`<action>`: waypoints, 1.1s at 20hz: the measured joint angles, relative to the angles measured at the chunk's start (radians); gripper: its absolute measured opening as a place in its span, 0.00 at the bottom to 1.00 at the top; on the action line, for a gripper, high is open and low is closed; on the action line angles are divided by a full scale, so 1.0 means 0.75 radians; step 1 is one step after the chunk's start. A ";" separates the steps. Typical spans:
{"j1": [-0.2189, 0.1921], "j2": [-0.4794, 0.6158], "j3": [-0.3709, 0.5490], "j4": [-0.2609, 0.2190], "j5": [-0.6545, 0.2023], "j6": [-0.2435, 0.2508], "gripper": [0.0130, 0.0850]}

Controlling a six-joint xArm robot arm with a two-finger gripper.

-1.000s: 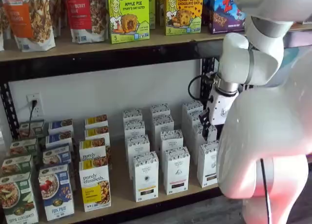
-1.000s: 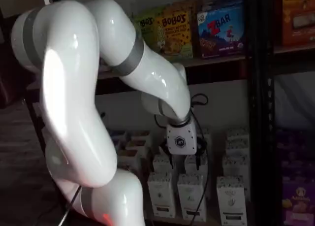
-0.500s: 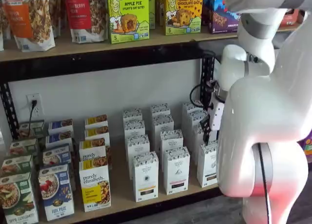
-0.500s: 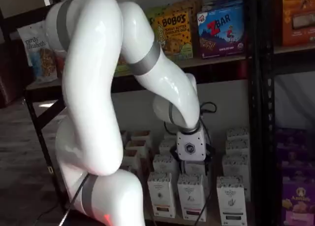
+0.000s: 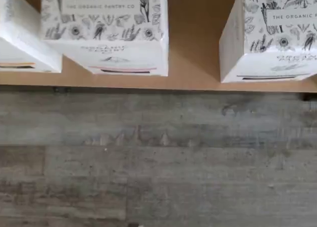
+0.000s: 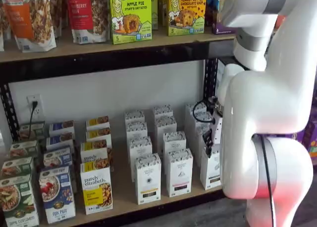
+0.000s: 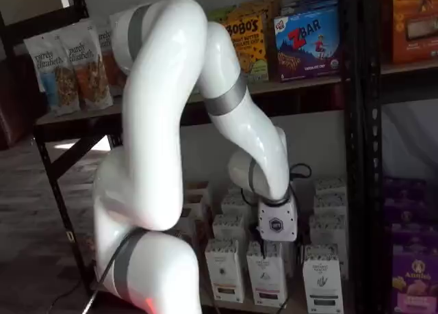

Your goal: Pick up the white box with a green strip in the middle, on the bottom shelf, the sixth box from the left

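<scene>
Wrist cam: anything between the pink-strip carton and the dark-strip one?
Nothing. In the wrist view only bare bottom shelf board shows between the pink-strip carton and the white box.

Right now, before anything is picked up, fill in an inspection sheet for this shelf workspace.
Surface: bottom shelf, tan board with a black rail, boxes in rows.
Job's things: white box with a dark strip, upright at the front edge, not gripped.
Clutter: pink-strip box beside it; granola boxes further along.
Grippers: gripper hangs by the front white boxes, open, holding nothing.
Cables: black cable loops near the wrist.
Surroundings: wall socket with a plug in it; snack boxes on the shelf above; wood floor.
</scene>
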 joint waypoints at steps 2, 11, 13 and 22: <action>-0.001 0.083 -0.044 0.013 -0.051 -0.016 1.00; -0.010 0.388 -0.304 0.136 -0.107 -0.148 1.00; -0.021 0.444 -0.367 0.104 -0.102 -0.128 1.00; -0.043 0.591 -0.583 0.156 -0.082 -0.197 1.00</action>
